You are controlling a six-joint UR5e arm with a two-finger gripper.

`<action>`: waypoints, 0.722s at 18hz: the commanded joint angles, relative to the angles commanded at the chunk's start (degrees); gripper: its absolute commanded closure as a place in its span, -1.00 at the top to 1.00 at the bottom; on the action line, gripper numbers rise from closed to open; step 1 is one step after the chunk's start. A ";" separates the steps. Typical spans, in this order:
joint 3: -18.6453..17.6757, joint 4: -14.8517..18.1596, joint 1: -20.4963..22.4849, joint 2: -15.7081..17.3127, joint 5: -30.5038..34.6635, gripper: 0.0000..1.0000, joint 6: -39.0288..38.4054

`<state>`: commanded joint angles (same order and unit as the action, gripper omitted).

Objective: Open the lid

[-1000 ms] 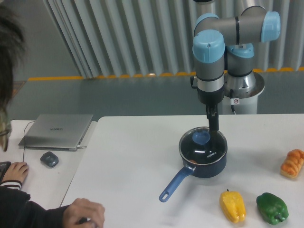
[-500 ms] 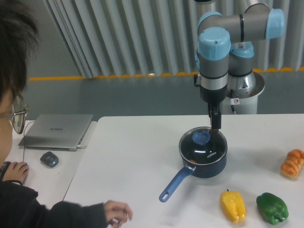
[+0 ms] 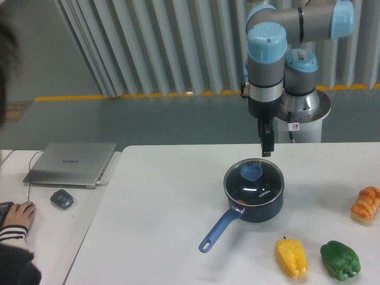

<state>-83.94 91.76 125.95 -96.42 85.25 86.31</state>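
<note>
The lid [image 3: 254, 180] sits closed on the dark blue saucepan [image 3: 249, 199] at mid-bench, its blue knob [image 3: 252, 171] toward 11 o'clock of the glass. The gripper [image 3: 267, 151] hangs above the pan's 12 o'clock rim, clear of the lid; its jaws read as one dark bar, so I cannot tell their spread. The arm's upper part is cropped off.

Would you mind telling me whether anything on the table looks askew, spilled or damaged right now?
Nothing stands out. The lid sits flat on the saucepan, the peppers lie intact, and the claw hangs above the pan's far rim, holding nothing.
</note>
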 joint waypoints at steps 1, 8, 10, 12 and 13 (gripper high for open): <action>0.00 0.00 -0.09 0.00 0.00 1.00 0.00; -0.61 -0.09 -0.44 -0.09 0.09 1.00 -0.26; -2.71 -0.53 -0.61 -0.09 0.44 1.00 -0.70; -2.73 -0.70 -1.23 -0.44 0.61 1.00 -0.97; -2.81 -0.70 -1.58 -0.61 0.70 1.00 -1.49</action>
<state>-86.75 91.05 124.37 -97.03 85.96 84.82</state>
